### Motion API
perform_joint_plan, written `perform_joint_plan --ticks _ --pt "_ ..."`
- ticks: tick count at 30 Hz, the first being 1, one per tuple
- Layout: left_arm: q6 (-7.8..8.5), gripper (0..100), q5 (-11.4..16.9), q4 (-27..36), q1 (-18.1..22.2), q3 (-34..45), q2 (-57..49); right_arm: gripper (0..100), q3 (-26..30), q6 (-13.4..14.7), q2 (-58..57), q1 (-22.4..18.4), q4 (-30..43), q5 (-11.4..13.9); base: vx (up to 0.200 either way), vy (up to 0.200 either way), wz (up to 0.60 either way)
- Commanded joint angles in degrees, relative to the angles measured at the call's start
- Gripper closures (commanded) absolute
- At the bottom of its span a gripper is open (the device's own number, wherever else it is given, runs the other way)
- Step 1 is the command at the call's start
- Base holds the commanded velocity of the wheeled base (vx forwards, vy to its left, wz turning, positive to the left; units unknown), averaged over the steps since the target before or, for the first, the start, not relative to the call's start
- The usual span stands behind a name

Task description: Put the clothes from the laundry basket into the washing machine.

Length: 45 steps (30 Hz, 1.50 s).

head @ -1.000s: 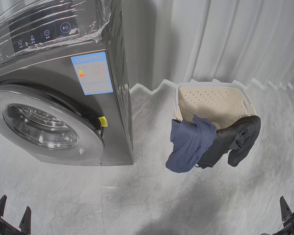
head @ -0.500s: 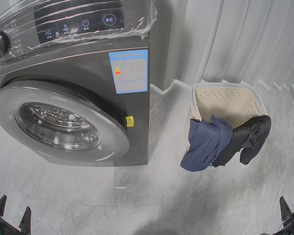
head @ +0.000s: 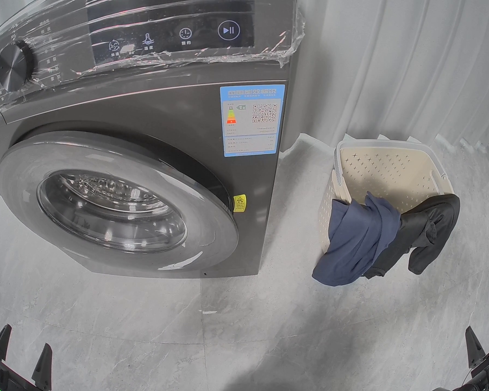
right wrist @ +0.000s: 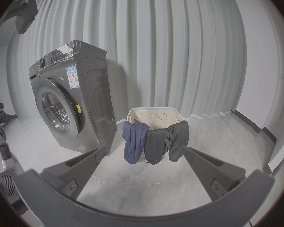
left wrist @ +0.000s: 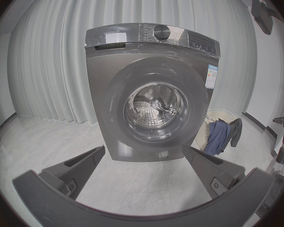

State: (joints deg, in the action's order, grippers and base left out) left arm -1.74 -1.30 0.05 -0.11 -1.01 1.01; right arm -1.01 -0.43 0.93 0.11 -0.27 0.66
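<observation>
Head camera has panned left, so everything sits further right in view; nothing itself has shifted. Blue garment (head: 358, 237) and black garment (head: 426, 229) hang over the near rim of the laundry basket (head: 388, 143). Basket stands on the floor (head: 255, 327), right of the washing machine (head: 163, 109); its door (head: 114, 207) is slightly ajar. Left end effector (head: 24, 343) and right end effector (head: 484, 324) sit low and near, both released, holding nothing. White curtain (head: 396, 55) behind.

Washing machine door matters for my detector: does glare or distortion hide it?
Head view: streaky glare on the plastic wrap; the door glass carries only light reflections. Left wrist view: fisheye bows the washing machine; a dark vignette rings the picture.
</observation>
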Motion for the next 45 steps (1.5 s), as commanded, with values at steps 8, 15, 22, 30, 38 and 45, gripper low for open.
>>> perform_joint_plan --ticks 8,15,22,30,38,45 --pt "-0.01 0 -0.01 -0.05 -0.07 0.92 -0.84 0 1.01 -0.01 -0.66 -0.02 -0.08 0.04 0.000 0.200 0.00" --pt "-0.01 0 -0.01 -0.05 -0.07 0.92 -0.84 0 1.01 -0.01 -0.66 -0.11 0.00 -0.04 0.000 0.029 0.00" --pt "-0.01 0 -0.01 0.04 -0.07 0.92 -0.84 0 1.01 -0.01 -0.66 -0.11 -0.08 0.04 0.000 0.029 0.51" --pt "-0.01 0 -0.01 -0.05 -0.07 0.92 -0.84 0 1.01 -0.01 -0.66 -0.11 -0.08 0.04 0.000 0.200 0.00" --pt "-0.01 0 -0.10 -0.05 0.02 0.92 -0.84 0 1.01 -0.01 -0.66 -0.02 0.00 0.04 0.000 0.200 0.00" --pt "-0.01 0 -0.10 -0.05 -0.07 0.92 -0.84 0 1.01 -0.01 -0.66 -0.02 -0.08 0.04 0.000 0.200 0.00"
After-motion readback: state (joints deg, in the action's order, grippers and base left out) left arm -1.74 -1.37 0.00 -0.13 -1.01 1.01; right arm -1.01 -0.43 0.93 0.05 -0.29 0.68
